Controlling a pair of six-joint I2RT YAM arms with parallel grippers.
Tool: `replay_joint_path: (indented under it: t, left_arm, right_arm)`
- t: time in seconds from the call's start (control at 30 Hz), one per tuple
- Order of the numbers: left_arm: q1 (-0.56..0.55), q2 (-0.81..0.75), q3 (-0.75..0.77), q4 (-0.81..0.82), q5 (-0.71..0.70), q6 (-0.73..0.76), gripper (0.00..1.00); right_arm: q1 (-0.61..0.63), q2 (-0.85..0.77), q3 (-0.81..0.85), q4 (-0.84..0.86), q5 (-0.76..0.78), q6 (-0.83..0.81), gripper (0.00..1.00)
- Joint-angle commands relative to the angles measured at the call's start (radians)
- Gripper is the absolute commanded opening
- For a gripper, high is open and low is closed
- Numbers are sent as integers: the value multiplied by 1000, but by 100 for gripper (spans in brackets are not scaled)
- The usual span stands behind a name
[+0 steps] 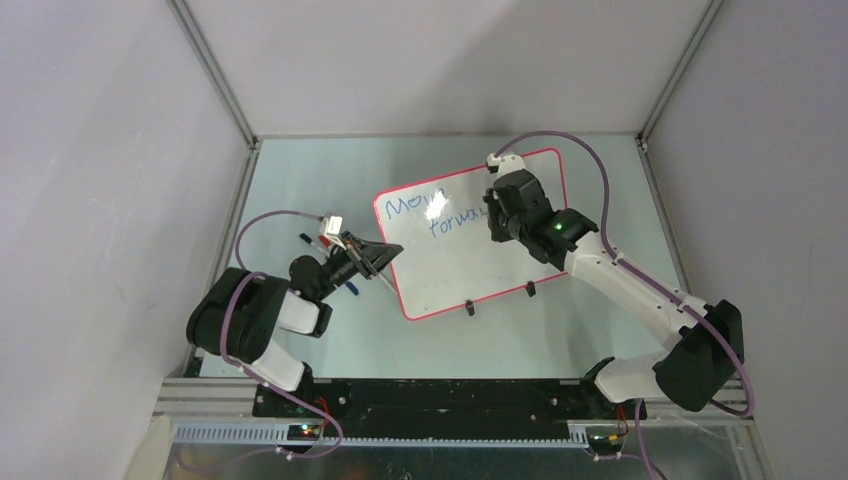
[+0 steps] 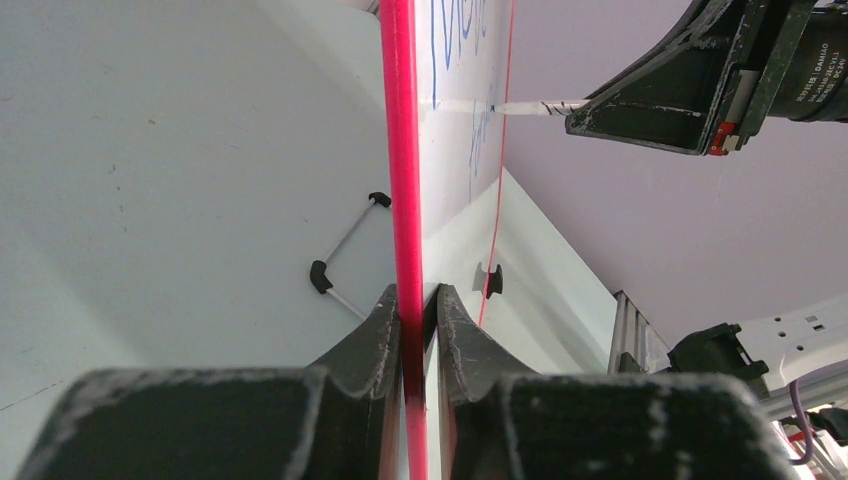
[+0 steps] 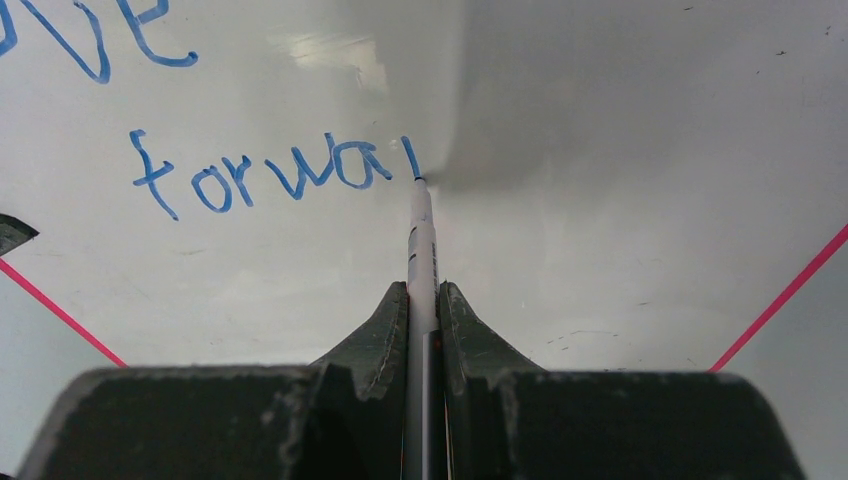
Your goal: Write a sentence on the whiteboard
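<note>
Pale grey desk [image 1: 300,180] under me, grey walls on three sides. The whiteboard [image 1: 470,268] lies slanted across the middle of the desk, its two black clip feet [image 1: 468,308] toward my bases.

My left jaws pinch the board's red-pink frame [image 2: 404,180] at its left edge, one finger on each face. My right jaws are pressed together on the marker [image 3: 422,250], which sticks straight out between them. Its tip touches the board at the foot of a short fresh stroke.

The sentence [image 3: 270,175] reads "Move" on the top line and "forwa" plus that one stroke on the line below. By my reckoning I am partway through the second word, with the rest of it and a third word to come.

What worries me:
- The marker is a thin round barrel held between two flat fingers. If I push too hard into the board, it could slide back or twist, and the letters would go faint or crooked.
- My left hold is only on a narrow rim. A hard sideways drag from the tip could pivot the glossy board in that hold and skew the line.
- The second line sits close under the first. If I let my right wrist sink, the fingers could brush the wet blue ink and smear it.
</note>
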Motion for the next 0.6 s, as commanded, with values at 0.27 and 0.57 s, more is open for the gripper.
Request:
replay_joint_path:
  t: [0.27, 0.57]
  left_arm:
    - [12, 6, 14, 29, -41, 58, 4]
    - [12, 7, 16, 29, -40, 58, 4]
  right_arm:
    - [-9, -3, -5, 48, -10, -15, 0]
    - [-12, 16, 18, 54, -10, -19, 0]
